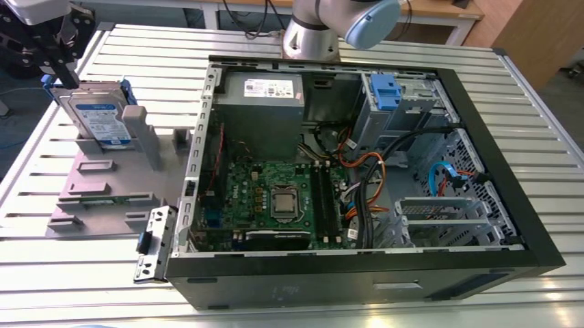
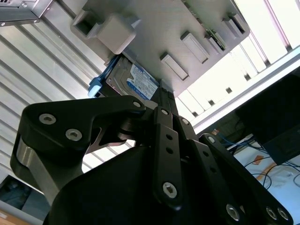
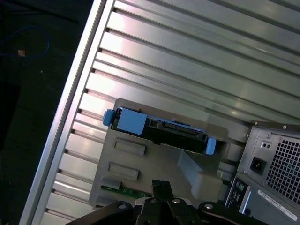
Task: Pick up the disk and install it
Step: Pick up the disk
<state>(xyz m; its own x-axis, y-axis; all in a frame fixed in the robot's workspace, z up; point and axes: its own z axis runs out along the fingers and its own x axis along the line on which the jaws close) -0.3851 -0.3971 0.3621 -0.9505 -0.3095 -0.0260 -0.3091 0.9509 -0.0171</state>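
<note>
Hovering just above the disk's top edge, the gripper (image 1: pixel 62 74) holds nothing; in the first wrist view its jaws look drawn close together. The disk (image 1: pixel 98 116) stands upright on edge in a grey holder (image 1: pixel 100 188) near the table's (image 1: pixel 534 102) far corner on the exterior view's left, beside the open computer case (image 1: pixel 365 277). The pick-up step seems to be in hand, with no grasp made yet. Gripping calls for the jaws to part wider than the drive's thickness and descend squarely over it.
</note>
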